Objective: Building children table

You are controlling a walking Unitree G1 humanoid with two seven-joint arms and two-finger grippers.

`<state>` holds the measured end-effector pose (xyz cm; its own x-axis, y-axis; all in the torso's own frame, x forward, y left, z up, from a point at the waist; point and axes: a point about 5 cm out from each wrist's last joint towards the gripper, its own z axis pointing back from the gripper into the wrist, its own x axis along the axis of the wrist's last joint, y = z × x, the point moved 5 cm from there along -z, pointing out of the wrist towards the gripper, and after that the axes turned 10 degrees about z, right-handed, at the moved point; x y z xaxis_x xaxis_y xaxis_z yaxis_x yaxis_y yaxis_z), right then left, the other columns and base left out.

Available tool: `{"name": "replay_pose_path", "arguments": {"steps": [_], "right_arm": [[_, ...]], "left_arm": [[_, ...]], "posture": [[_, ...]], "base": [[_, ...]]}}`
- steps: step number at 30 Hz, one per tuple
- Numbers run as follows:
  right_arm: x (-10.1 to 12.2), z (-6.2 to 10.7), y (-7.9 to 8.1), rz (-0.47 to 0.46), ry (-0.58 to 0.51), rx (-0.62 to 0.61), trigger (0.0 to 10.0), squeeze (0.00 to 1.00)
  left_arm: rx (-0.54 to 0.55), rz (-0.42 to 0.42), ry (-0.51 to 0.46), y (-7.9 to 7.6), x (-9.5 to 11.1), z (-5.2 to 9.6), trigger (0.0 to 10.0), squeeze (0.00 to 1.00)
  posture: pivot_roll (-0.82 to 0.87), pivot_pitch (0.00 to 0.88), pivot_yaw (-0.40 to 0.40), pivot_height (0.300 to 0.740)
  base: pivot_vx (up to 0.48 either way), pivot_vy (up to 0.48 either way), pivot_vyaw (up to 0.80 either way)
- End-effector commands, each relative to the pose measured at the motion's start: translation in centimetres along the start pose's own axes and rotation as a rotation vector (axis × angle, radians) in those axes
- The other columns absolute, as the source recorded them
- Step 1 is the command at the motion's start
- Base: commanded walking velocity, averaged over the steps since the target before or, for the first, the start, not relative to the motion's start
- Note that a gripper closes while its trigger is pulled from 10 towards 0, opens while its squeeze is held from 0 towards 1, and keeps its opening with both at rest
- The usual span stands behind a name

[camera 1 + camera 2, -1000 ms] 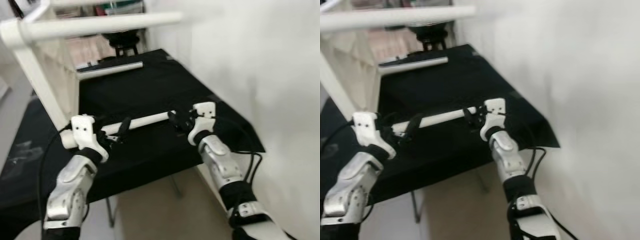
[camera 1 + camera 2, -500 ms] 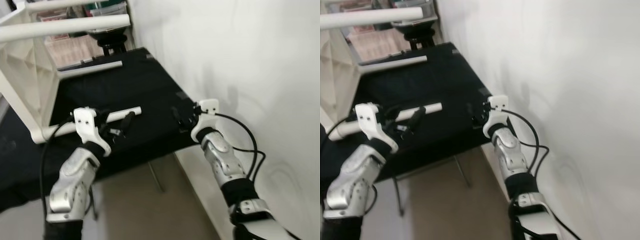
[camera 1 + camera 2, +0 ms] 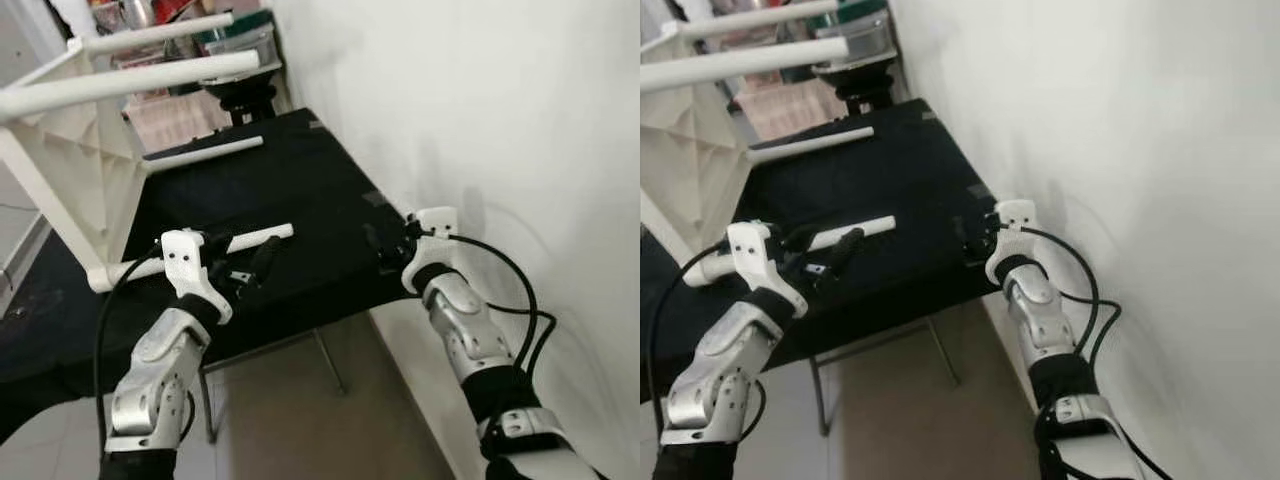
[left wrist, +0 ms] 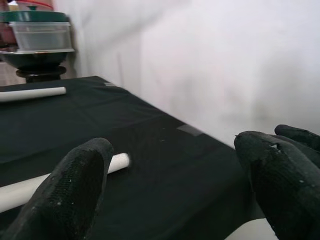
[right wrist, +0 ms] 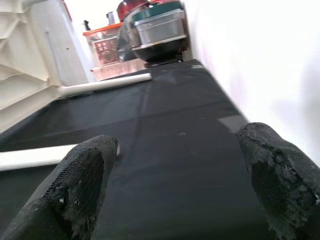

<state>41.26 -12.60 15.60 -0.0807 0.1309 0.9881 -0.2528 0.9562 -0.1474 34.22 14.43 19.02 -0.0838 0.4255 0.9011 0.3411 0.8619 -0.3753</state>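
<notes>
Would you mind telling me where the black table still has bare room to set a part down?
The black table is bare between the near white leg and the far white leg, and along the wall side by the right gripper. The robot's left is crowded by the upturned white table frame.

Your right gripper (image 3: 378, 247) hovered near white leg (image 3: 258, 238), withdrew toward 3 o'clock, ended open at black table (image 3: 330, 180) edge. Left gripper (image 3: 248, 270) stayed beside leg. You turned camera rightward.
</notes>
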Motion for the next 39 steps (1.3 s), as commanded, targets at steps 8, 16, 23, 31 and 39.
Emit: {"name": "replay_pose_path", "arguments": {"steps": [8, 16, 23, 31, 39], "right_arm": [[0.2, -0.3, 1.0, 0.0, -0.002, 0.028, 10.0, 0.0], [0.2, -0.2, 1.0, 0.005, -0.005, 0.031, 10.0, 0.0], [0.7, 0.0, 1.9, 0.057, -0.045, 0.091, 10.0, 0.0], [0.5, 0.2, 2.3, 0.098, -0.04, 0.134, 10.0, 0.0], [0.7, 0.4, 3.4, 0.124, -0.067, 0.189, 10.0, 0.0]], "left_arm": [[0.034, -0.013, -0.006, 0.9, 0.1, 0.3, 10.0, 0.0], [0.033, -0.036, -0.014, 0.9, 0.4, 0.5, 10.0, 0.0], [0.031, -0.062, -0.011, 1.0, 0.6, 1.2, 10.0, 0.0], [0.036, -0.05, 0.024, 0.9, -0.4, 2.4, 10.0, 0.0], [0.022, -0.048, 0.029, 0.7, -0.5, 2.3, 10.0, 0.0]], "posture": [[-0.07, 0.0, 0.111, 0.74], [-0.07, 0.0, 0.114, 0.74], [-0.07, 0.0, 0.117, 0.74], [-0.07, 0.0, 0.117, 0.74], [-0.07, 0.0, 0.119, 0.74]], "base": [[0.0, 0.157, 0.0], [0.0, 0.0, 0.0], [0.035, 0.0, 0.11], [0.337, 0.0, 0.33], [0.348, 0.0, 0.27]]}}
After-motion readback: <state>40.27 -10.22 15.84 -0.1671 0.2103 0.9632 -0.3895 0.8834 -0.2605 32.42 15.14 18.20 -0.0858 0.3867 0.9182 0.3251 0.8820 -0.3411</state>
